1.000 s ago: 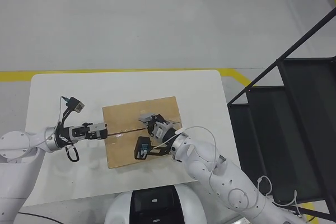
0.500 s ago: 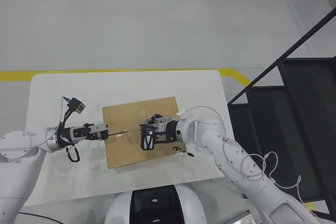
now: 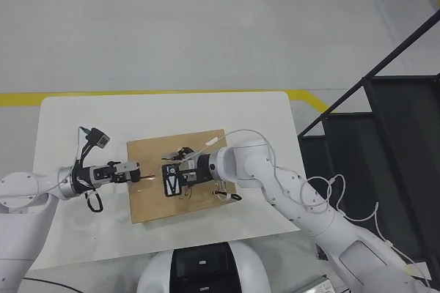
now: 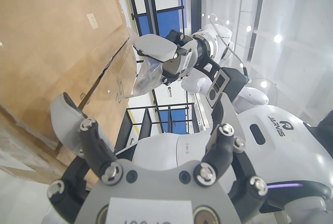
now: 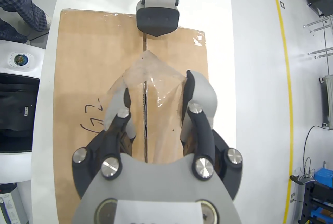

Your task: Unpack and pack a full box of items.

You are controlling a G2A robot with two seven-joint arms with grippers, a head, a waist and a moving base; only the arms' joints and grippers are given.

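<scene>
Clear tape [image 5: 153, 71], caught in the part-closed jaws of the right gripper [image 5: 156, 87], tents off the cardboard box [image 3: 150, 201] seam, the left gripper [image 3: 137, 173] spread empty at its edge; unsealing likely needs a steady pull.

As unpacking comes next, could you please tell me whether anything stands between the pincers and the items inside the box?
Yes. The cardboard box has its flaps shut along the centre seam, hiding the contents. The clear tape is lifted at the right pincer but appears stuck down near the left pincer.
</scene>
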